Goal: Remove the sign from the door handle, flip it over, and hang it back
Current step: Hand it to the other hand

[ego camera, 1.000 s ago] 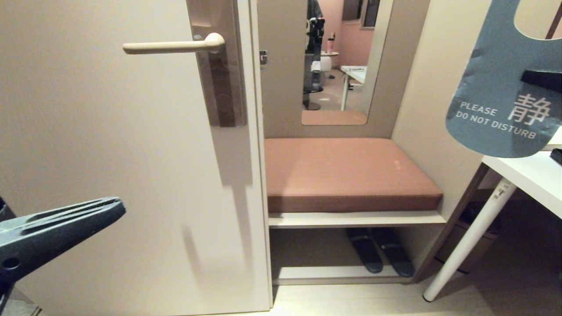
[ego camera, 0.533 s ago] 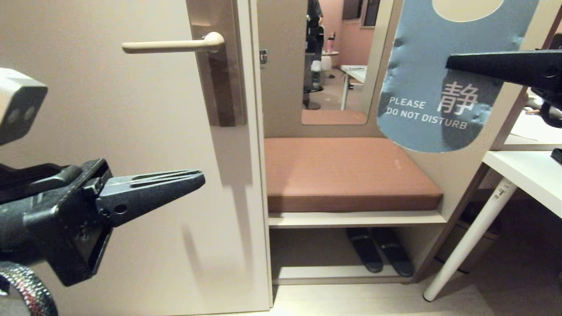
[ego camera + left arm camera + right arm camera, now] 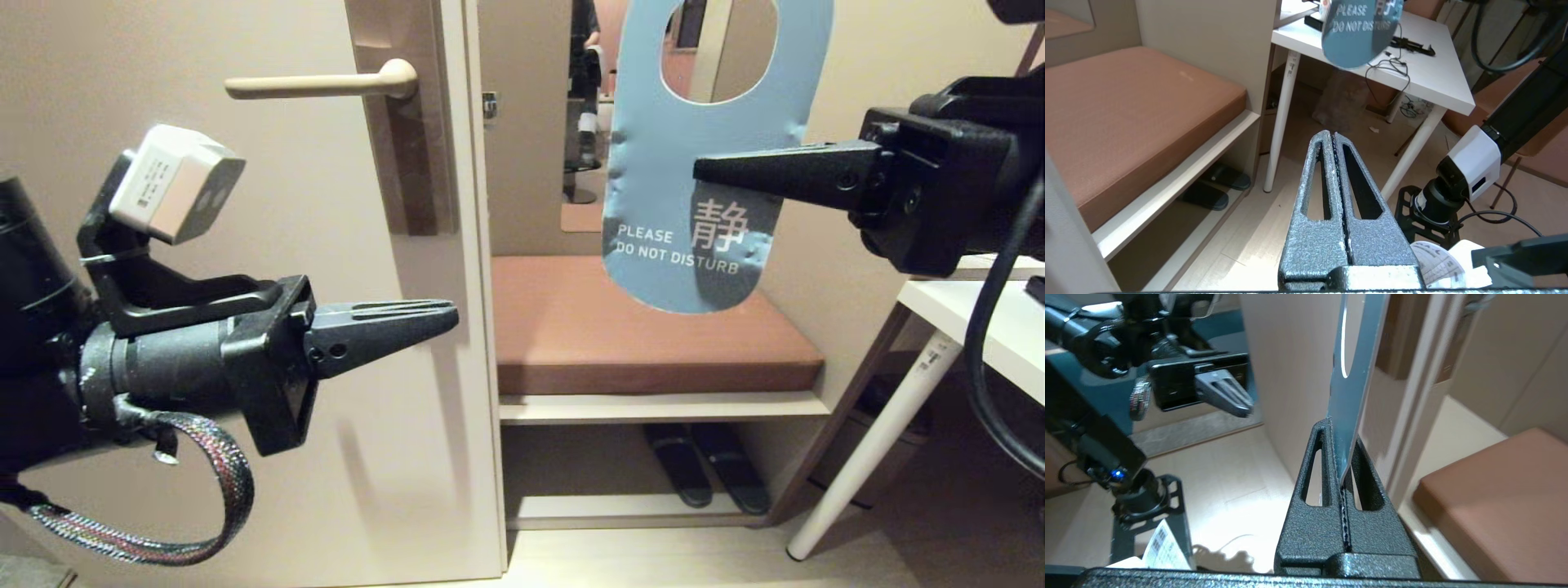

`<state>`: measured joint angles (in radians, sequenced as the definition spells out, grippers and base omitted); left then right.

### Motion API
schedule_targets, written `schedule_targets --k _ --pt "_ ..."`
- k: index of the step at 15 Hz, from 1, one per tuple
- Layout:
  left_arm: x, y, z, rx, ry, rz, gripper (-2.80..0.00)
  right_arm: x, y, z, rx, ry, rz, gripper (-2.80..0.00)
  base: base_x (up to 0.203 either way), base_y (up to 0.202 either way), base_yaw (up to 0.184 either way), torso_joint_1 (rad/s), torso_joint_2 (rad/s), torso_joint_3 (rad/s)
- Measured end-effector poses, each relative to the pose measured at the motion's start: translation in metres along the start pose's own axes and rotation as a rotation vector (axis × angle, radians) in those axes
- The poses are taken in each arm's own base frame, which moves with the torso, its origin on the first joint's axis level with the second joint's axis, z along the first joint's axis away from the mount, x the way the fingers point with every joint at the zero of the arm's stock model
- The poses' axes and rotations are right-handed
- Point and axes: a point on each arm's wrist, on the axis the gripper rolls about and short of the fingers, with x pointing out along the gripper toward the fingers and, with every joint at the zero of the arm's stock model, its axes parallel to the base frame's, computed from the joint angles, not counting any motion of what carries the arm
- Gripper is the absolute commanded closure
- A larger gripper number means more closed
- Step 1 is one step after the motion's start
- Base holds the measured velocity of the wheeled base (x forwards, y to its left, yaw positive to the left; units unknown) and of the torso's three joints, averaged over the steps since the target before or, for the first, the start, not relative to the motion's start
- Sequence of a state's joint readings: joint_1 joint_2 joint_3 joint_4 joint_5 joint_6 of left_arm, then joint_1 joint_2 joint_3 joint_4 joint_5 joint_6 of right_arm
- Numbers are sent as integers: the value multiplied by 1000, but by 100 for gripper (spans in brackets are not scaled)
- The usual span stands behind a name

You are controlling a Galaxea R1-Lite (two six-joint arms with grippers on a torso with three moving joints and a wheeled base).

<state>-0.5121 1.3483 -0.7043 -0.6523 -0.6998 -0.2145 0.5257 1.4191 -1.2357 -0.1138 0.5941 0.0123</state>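
The sign (image 3: 682, 155) hangs upright in the air right of the door, its blue "PLEASE DO NOT DISTURB" side facing me and its hole at the top. My right gripper (image 3: 700, 170) comes in from the right and is shut on the sign's middle; the right wrist view shows the sign (image 3: 1349, 392) edge-on between the fingers. The cream door handle (image 3: 322, 82) is bare, up and left of the sign. My left gripper (image 3: 451, 317) is shut and empty, low in front of the door, pointing toward the sign (image 3: 1357, 36).
The cream door (image 3: 204, 269) stands on the left. A brown cushioned bench (image 3: 645, 327) with slippers (image 3: 706, 474) under it lies behind and below the sign. A white table (image 3: 992, 327) stands at the right, with cables on it (image 3: 1396, 65).
My right gripper has carried the sign leftward from the far right toward the door. My left gripper has reached rightward.
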Motion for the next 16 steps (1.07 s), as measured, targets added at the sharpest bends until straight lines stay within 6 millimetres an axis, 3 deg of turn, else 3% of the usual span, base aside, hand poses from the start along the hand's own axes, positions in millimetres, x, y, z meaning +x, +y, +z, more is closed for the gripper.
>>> schedule_targets --k 6,7,16 --pt "9 7 -5 1 1 -5 0 10 -3 -8 16 28 15 0 0 0 0 0 0 0" --pt "10 8 -5 3 -3 -5 -280 10 -3 -9 16 30 15 0 0 0 0 0 0 0" --pt "16 11 -6 21 -14 -18 -280 17 7 -14 25 47 107 0 0 0 0 0 0 0"
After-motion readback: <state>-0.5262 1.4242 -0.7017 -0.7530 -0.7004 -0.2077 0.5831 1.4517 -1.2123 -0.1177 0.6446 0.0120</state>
